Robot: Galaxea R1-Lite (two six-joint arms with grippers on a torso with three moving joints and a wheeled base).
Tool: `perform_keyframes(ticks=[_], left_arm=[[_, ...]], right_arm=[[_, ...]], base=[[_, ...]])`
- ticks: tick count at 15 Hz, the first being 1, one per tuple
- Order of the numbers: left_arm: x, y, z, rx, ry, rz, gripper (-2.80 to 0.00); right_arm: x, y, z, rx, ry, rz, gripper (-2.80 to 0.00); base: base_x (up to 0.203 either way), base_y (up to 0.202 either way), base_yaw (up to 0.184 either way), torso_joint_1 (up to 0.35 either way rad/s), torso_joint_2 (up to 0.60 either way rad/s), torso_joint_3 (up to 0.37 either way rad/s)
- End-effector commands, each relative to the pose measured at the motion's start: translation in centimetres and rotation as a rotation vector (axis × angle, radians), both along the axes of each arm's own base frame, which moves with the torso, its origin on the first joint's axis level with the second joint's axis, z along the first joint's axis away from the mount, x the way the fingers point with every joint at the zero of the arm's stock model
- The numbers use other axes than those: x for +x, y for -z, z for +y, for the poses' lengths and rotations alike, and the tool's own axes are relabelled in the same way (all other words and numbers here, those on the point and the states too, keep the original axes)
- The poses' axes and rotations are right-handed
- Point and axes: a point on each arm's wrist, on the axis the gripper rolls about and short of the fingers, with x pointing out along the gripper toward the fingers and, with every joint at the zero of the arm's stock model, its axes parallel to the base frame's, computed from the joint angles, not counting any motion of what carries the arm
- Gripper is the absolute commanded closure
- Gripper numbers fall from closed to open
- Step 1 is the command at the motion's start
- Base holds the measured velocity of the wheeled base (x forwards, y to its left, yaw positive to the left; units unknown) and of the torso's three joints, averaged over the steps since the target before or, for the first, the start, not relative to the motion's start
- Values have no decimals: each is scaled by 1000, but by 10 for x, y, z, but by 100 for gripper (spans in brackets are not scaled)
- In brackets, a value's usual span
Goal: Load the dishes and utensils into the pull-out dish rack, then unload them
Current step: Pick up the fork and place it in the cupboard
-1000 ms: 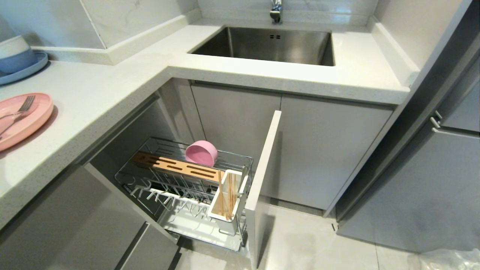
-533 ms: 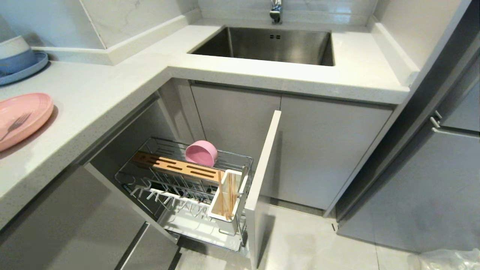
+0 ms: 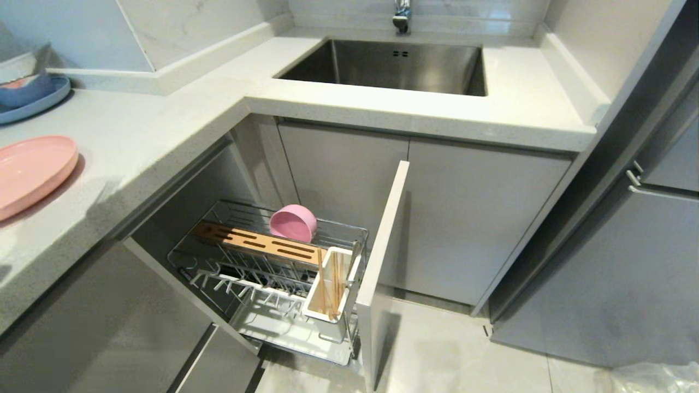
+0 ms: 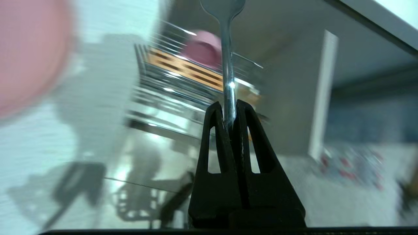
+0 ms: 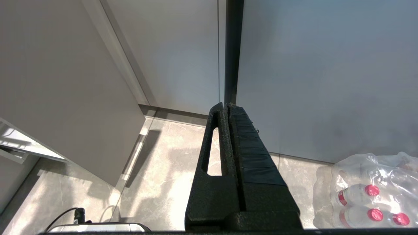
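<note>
Nearest to us in the head view is the pull-out dish rack [image 3: 273, 273], drawn out from under the counter with its grey door front [image 3: 382, 262] facing the floor tiles. We count one white utensil holder [image 3: 327, 295] at its front corner, with thin chopsticks [image 3: 327, 286] standing in it; we cannot tell their exact number. Behind the holder lies one slotted wooden bar [image 3: 254, 240], and just beyond it one pink bowl [image 3: 294, 222] sits tipped on its side against the back wires.

Farther off, on the countertop [image 3: 142, 131] at the left edge, we see one pink plate [image 3: 30, 172] lying flat. Beyond it rests one blue plate [image 3: 38, 101] carrying stacked bowls [image 3: 19, 82], cut off by the frame. At the back we see one steel sink [image 3: 390, 65].

Neither arm shows in the head view. Only the left wrist view shows us the left gripper [image 4: 230, 111]: its black fingers [image 4: 217, 130] are pinched tight on the handle of one silver fork [image 4: 228, 65], which stands straight out past the tips, with the rack blurred beyond it.

Only the right wrist view shows the right gripper [image 5: 227, 106], its fingers pressed together on nothing, hanging above the floor near one shrink-wrapped pack of bottles [image 5: 369, 192] with red caps.
</note>
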Motion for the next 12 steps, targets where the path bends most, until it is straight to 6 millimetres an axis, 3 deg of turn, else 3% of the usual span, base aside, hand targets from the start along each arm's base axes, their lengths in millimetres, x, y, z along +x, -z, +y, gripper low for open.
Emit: perform_keyframes(ticks=[1, 4, 6, 12], left_arm=[[-13, 1, -17, -10, 124, -8, 0], [-10, 16, -39, -51, 391, 68, 0], [4, 32, -49, -79, 481, 139, 0], [77, 67, -70, -102, 544, 368, 0]], right_arm=[[0, 0, 0, 1, 0, 1, 0], [0, 0, 0, 1, 0, 1, 0], [0, 0, 0, 1, 0, 1, 0], [0, 0, 0, 1, 0, 1, 0]], base=[[0, 0, 0, 0, 0, 0], [0, 0, 0, 0, 0, 0], [0, 0, 0, 0, 0, 0], [0, 0, 0, 0, 0, 0]])
